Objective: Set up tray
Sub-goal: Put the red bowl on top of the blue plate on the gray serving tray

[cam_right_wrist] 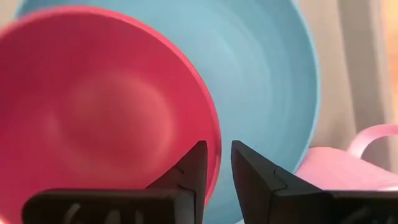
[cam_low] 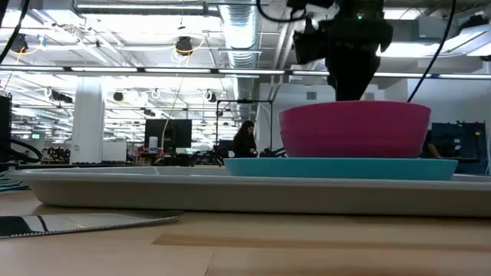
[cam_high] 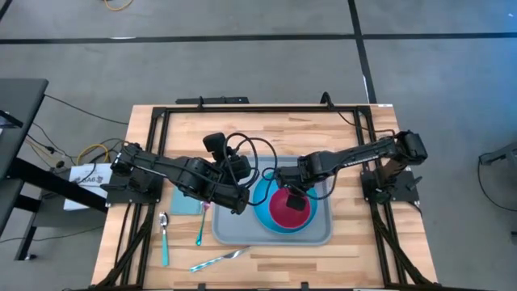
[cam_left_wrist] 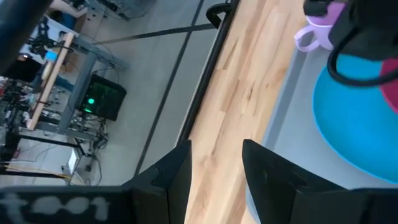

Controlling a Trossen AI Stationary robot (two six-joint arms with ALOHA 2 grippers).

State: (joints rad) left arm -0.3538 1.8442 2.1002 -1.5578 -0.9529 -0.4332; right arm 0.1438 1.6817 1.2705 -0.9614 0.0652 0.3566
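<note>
Grey-blue rimmed tray (cam_high: 234, 232) lies under both tools: right tool (cam_right_wrist: 216, 163) slightly apart, left tool (cam_left_wrist: 216, 163) apart

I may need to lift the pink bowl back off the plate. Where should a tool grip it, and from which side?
Grip the pink bowl by its thin upright rim, from above, one finger inside, one outside. It sits open side up on the blue plate, walls steep and smooth, rim exposed, as the right tool already straddles it.
</note>
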